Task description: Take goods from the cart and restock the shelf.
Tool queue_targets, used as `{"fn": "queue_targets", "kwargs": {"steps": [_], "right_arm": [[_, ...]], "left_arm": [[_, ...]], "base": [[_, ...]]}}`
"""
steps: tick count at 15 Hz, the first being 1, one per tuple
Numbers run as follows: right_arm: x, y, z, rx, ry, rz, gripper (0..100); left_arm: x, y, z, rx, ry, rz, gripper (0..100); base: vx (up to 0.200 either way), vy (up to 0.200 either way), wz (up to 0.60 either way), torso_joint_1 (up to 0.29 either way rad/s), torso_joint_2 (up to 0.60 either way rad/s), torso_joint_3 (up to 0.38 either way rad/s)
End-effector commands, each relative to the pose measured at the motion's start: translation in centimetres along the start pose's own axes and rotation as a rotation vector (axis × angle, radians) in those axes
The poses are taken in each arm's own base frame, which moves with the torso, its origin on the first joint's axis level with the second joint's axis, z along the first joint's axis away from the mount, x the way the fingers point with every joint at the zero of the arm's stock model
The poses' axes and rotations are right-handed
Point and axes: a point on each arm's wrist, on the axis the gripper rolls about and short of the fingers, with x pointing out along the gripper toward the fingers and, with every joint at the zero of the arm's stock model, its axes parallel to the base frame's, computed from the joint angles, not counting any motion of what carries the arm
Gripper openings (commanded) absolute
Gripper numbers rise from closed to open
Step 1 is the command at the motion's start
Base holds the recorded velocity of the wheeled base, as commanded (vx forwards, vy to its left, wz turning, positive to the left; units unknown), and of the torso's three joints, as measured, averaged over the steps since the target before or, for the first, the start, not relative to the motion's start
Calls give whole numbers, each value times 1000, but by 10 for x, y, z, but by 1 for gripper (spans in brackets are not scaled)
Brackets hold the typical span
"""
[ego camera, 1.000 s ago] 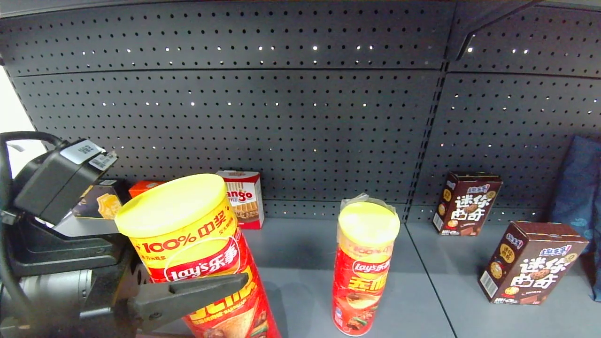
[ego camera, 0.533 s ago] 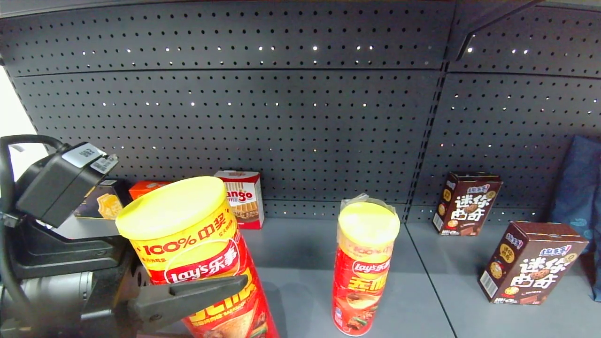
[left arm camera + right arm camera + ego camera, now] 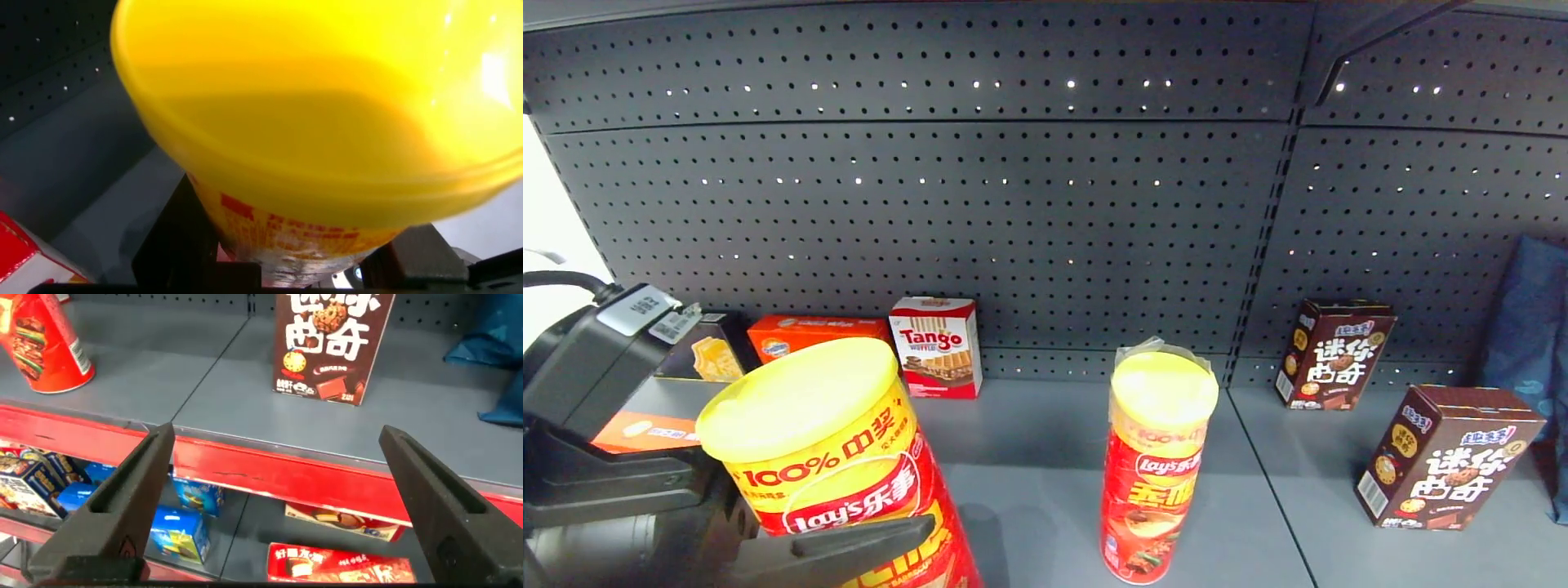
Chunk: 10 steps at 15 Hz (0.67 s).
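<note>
Above the grey metal shelf [image 3: 1045,498], the left gripper [image 3: 841,531] clamps a tall red-and-yellow crisp can [image 3: 817,441].
Risk — released crooked, it could topple into its standing twin [image 3: 1156,465].

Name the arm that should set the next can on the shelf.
Left. The left gripper is shut on a can at the shelf's left front, left of the standing can. The right gripper is open and empty, out in front of the shelf.

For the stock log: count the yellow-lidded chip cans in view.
2. One held can in the left gripper; one standing can on the shelf. More may be hidden.
</note>
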Motion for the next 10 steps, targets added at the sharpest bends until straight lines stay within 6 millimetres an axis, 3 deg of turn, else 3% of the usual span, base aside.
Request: {"fn": "queue_targets", "kwargs": {"steps": [1, 4, 5, 10], "right_arm": [[0, 0, 0, 1, 6, 1, 100], [3, 1, 1, 16, 38, -100, 100], [-3, 3, -1, 11, -46, -130, 100], [-6, 3, -2, 6, -93, -141, 100]], "left_arm": [[-2, -1, 2, 5, -11, 4, 0], [-1, -1, 2, 5, -6, -1, 0], [-1, -2, 2, 6, -6, -7, 0], [0, 6, 9, 8, -24, 28, 0]], "base": [[0, 0, 0, 0, 0, 0], [0, 0, 0, 0, 0, 0], [0, 0, 0, 0, 0, 0], [0, 0, 0, 0, 0, 0]]}}
